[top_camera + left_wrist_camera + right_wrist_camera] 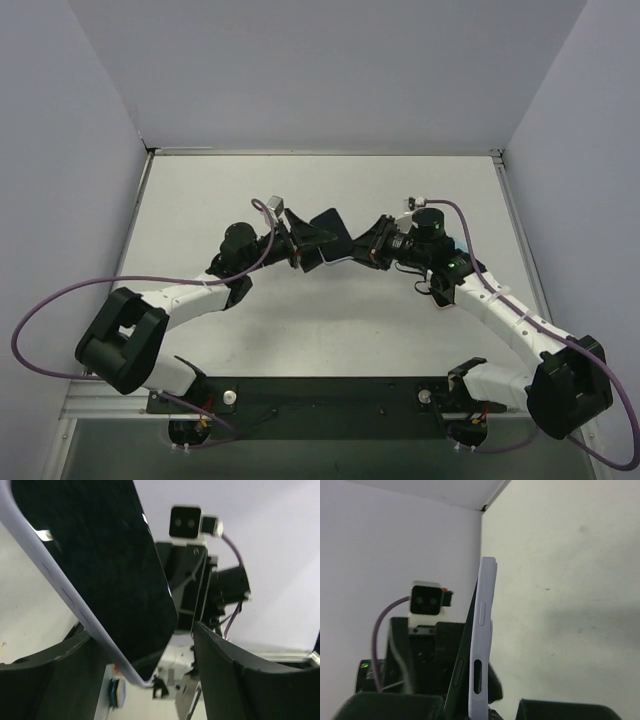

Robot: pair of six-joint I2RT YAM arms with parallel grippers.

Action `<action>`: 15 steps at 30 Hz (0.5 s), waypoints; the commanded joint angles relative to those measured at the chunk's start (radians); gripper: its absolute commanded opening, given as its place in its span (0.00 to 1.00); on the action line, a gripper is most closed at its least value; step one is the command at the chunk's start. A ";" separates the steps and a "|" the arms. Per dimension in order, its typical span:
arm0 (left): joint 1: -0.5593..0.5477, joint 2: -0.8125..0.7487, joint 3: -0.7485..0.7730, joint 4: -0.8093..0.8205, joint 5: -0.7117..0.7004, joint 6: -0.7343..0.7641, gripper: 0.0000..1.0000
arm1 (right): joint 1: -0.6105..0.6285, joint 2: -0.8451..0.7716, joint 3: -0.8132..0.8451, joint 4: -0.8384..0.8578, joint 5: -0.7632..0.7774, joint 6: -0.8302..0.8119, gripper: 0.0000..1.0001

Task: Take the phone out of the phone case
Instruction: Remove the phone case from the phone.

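A black phone (330, 235) in a lavender case is held above the table between my two grippers. In the left wrist view its dark screen (100, 570) faces the camera, with the case rim (60, 592) along its left edge. It crosses my left gripper (142, 630) diagonally, and both fingers are open. In the right wrist view it stands edge-on. The case (482, 645) is on the right, and the phone's black edge (460, 670) splays away from it low down. My right gripper (482, 700) closes around that lower end. In the top view my left gripper (302, 248) and right gripper (372, 248) meet at the phone.
The white table (320, 190) lies below, with walls on three sides. A metal rail (500, 200) runs along the right edge. Purple cables (60, 300) loop out from both arms. Each wrist camera shows in the other's view: the right one (186, 522) and the left one (426, 600).
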 commanded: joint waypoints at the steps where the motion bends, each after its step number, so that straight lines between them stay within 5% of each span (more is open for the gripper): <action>1: -0.041 0.002 0.017 0.075 0.218 0.116 0.79 | -0.050 -0.082 -0.065 -0.082 0.154 -0.050 0.00; 11: -0.041 0.000 -0.064 0.001 0.241 0.174 0.89 | -0.075 -0.172 0.023 -0.439 0.335 -0.301 0.00; 15: -0.035 -0.061 -0.015 -0.329 0.172 0.349 0.89 | 0.004 -0.137 0.078 -0.596 0.549 -0.454 0.00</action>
